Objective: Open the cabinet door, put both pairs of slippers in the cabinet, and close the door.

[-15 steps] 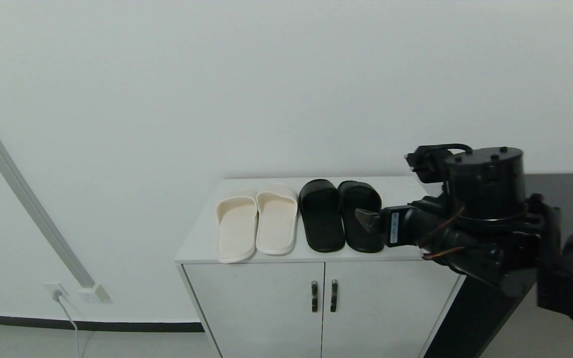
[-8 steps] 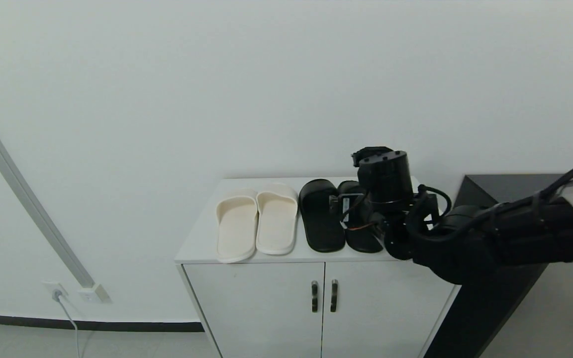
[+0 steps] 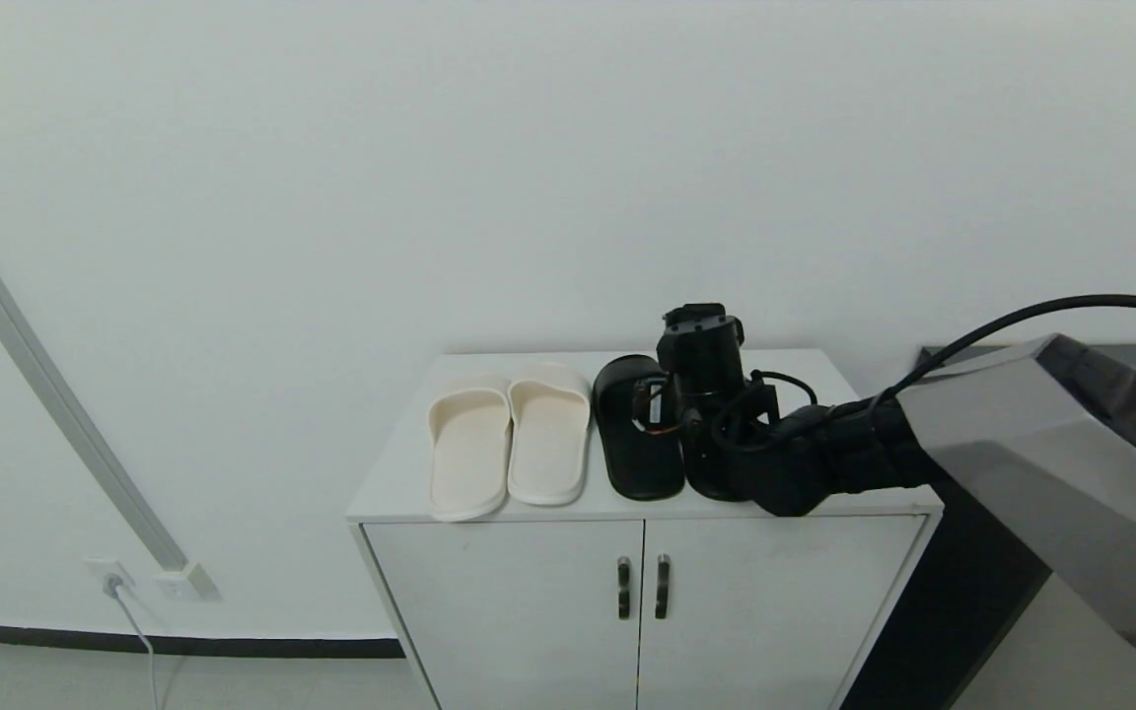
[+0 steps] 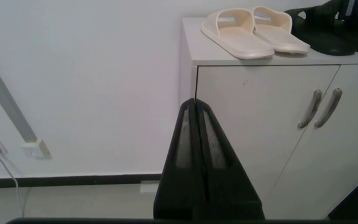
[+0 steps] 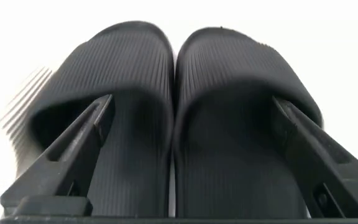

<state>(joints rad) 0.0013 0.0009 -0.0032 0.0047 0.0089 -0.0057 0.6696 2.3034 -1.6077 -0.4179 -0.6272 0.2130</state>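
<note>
My right pincer (image 5: 192, 102) spreads wide over both black slippers (image 5: 235, 74), holding nothing yet, ready to take the pair together

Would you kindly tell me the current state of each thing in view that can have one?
Cabinet doors: both shut.
Black slippers: side by side on the cabinet top.
White slippers: side by side on the cabinet top, untouched.
Right gripper: open, fingers spread over the black slippers.
Left gripper: shut, empty.
Wall plug: plugged in.
</note>
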